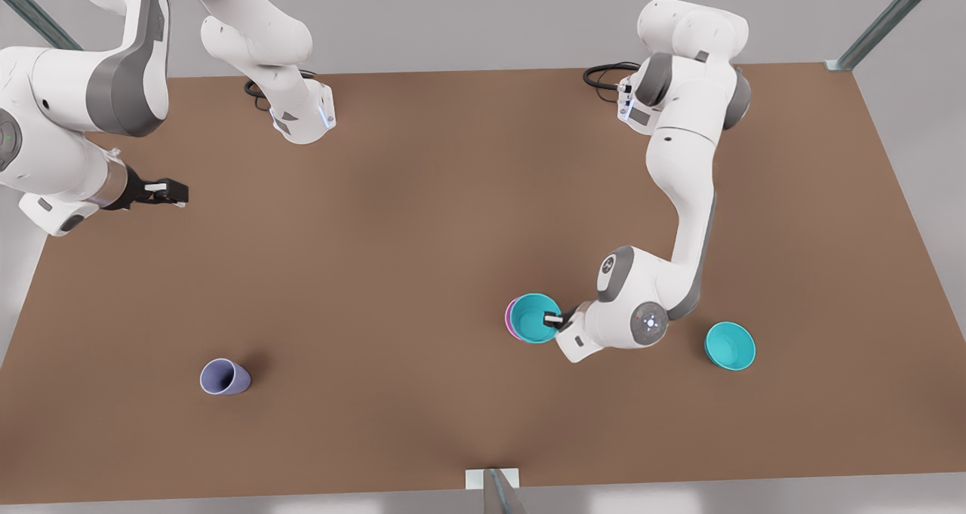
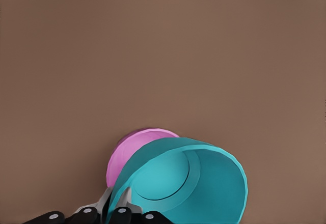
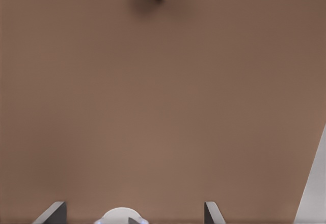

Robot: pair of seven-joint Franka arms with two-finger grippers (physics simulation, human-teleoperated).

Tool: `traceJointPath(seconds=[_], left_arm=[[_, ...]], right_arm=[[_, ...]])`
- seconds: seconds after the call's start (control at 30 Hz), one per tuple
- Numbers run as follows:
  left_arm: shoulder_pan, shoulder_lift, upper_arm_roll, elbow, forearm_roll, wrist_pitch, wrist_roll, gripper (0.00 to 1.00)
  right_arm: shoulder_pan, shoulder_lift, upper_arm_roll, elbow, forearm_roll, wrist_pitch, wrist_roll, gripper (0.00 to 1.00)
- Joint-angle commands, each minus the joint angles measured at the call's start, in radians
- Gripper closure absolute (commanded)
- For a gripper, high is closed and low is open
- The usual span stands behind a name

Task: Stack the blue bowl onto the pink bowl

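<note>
Gripping blue bowl (image 1: 534, 317) over pink bowl (image 1: 512, 318), left claw (image 1: 559, 320); right claw (image 1: 167, 192) open.

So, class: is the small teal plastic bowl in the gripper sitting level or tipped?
Tipped. The small teal plastic bowl leans over the round pink plastic bowl, its opening facing mostly up, the left gripper pinching its rim.

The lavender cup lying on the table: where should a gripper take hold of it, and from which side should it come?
The lavender cup lies on its side on the table, mouth toward the front view's left. Probably best: come from above and close across its round body near the middle. The right gripper is open and free. The left gripper holds the blue bowl over the pink bowl.
</note>
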Motion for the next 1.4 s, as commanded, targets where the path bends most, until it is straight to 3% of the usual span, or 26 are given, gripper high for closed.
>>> traceJointPath(seconds=[0.0, 0.33, 0.47, 0.9, 0.93, 1.0, 1.03, 1.07, 1.1, 1.13, 1.23, 1.27, 1.3, 1.37], left_arm=[[-0.002, 0.009, -0.002, 0.002, -0.005, 0.062, -0.773, 0.79], [-0.01, -0.01, -0.003, -0.05, 0.007, 0.002, -0.756, 0.79], [-0.013, -0.054, -0.003, -0.157, 0.008, 0.068, -0.751, 0.79], [-0.029, -0.073, -0.005, -0.208, 0.01, 0.074, -0.73, 0.79], [-0.027, -0.071, -0.005, -0.209, 0.008, 0.086, -0.73, 0.0], [-0.024, -0.1, -0.003, -0.214, 0.01, 0.054, -0.728, 0.0], [-0.015, -0.143, 0.03, -0.214, 0.034, -0.077, -0.655, 0.0], [-0.01, -0.213, 0.153, -0.214, 0.058, -0.268, -0.46, 0.0], [-0.002, -0.319, 0.364, -0.199, 0.106, -0.516, -0.136, 0.0], [-0.001, -0.416, 0.418, -0.199, 0.229, -0.588, 0.068, 0.0], [0.011, -0.571, 0.422, -0.111, 0.289, -0.685, 0.234, 0.0], [0.082, -0.643, 0.324, -0.16, 0.292, -0.645, 0.232, 0.0], [0.214, -0.701, 0.152, -0.203, 0.33, -0.613, 0.229, 0.0], [0.208, -0.701, 0.148, -0.197, 0.354, -0.612, 0.228, 0.0]], right_arm=[[0.0, -0.001, 0.0, 0.0, 0.001, -0.001, -0.02, 0.0], [0.0, -0.001, 0.0, -0.007, 0.001, -0.001, -0.02, 0.0], [0.0, -0.001, 0.0, -0.007, 0.001, -0.002, -0.02, 0.0], [0.002, -0.001, 0.0, -0.02, 0.001, -0.001, -0.016, 0.0], [0.002, -0.001, 0.0, -0.018, 0.001, -0.002, -0.016, 0.0], [0.002, -0.001, 0.0, -0.02, 0.001, -0.002, -0.016, 0.0], [0.002, -0.001, 0.0, -0.02, 0.001, -0.002, -0.016, 0.0], [0.002, -0.001, 0.0, -0.02, 0.001, -0.002, -0.016, 0.0], [0.002, -0.001, 0.0, -0.02, 0.002, -0.002, -0.016, 0.0], [0.002, -0.001, 0.0, -0.02, 0.002, -0.002, -0.016, 0.0], [0.002, -0.001, 0.0, -0.02, 0.001, -0.002, -0.016, 0.0], [0.002, -0.001, 0.0, -0.02, 0.001, -0.002, -0.016, 0.0], [0.002, -0.001, 0.0, -0.02, 0.001, -0.002, -0.016, 0.0], [0.002, -0.001, 0.0, -0.021, 0.001, -0.002, -0.016, 0.0]])
